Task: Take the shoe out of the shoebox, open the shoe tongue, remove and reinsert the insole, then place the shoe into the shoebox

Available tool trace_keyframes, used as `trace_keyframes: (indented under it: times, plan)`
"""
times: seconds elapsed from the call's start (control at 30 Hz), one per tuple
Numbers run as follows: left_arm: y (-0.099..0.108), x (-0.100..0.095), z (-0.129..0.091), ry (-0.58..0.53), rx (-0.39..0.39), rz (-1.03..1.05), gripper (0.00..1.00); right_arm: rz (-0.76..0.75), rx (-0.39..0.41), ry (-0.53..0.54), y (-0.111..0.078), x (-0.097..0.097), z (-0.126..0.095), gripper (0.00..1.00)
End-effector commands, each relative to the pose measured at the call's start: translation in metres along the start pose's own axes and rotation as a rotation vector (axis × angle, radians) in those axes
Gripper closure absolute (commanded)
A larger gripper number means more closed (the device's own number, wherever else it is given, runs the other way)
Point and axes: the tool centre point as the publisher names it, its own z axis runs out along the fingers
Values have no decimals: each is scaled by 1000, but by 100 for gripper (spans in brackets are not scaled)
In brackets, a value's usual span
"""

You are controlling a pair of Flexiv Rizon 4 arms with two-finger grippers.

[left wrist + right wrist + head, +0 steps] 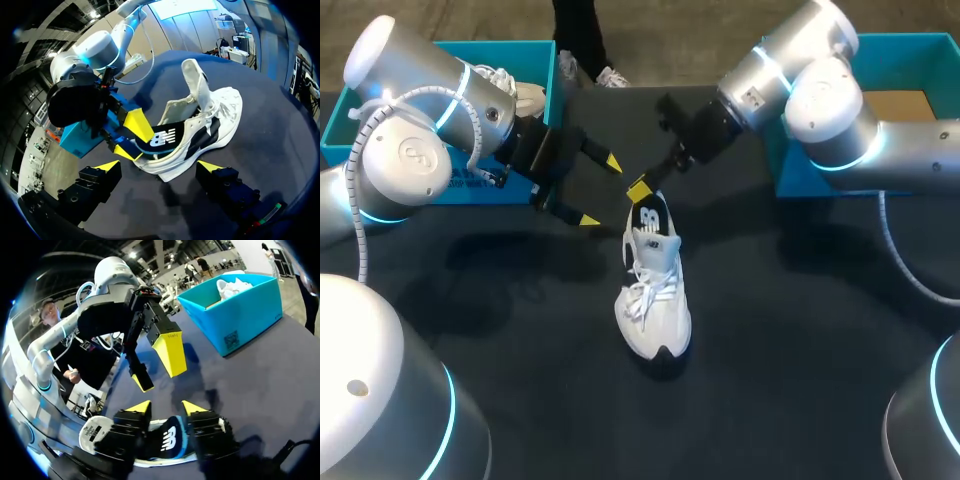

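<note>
A white shoe (655,300) with a black insole stands on the dark table, heel toward the back, its tongue pulled up (192,80). My right gripper (640,190) is at the heel. In the right wrist view the gripper (166,407) is open and straddles the black insole (170,437). My left gripper (600,191) hovers wide open just left of the heel, holding nothing. From the left wrist, the shoe (210,120) lies ahead of the left gripper (159,166), with the right gripper (130,139) on the heel. The blue shoebox (470,190) stands behind my left arm.
The blue shoebox (240,305) holds another white shoe (515,95). A second blue box (910,50) stands at the back right behind my right arm. Dark tabletop (520,300) stretches in front of and beside the shoe.
</note>
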Motion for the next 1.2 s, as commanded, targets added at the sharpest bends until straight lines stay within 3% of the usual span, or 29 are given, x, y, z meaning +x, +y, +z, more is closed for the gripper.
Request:
trace_keyframes:
  times: [0.03, 0.3, 0.6, 0.67, 0.77, 0.83, 0.87, 1.07, 1.2]
  plan:
    - [0, 0, 0, 0, -2, 1, 0, -1, -11, -21, -3, 2, -3, 41]
    - [0, 0, 0, 0, -2, 1, 0, -23, -6, -28, 6, 7, -8, 50]
    - [0, 0, 0, 0, -2, 1, 0, -44, -22, -80, 19, 11, -28, 46]
    - [0, 0, 0, 0, -2, 1, 0, -25, -31, -104, 21, 11, -33, 51]
    - [0, 0, 0, 0, -2, 1, 0, 11, -52, -148, 23, 13, -40, 66]
    - [0, 0, 0, 0, -2, 1, 0, 41, -68, -187, 21, 14, -46, 92]
    - [0, 0, 0, 0, -2, 1, 0, 49, -73, -201, 21, 14, -48, 100]
    - [0, 0, 0, 0, -2, 1, 0, 133, -76, -310, 15, 15, -59, 100]
    - [0, 0, 0, 0, -2, 1, 0, 191, -8, -382, 14, 17, -63, 100]
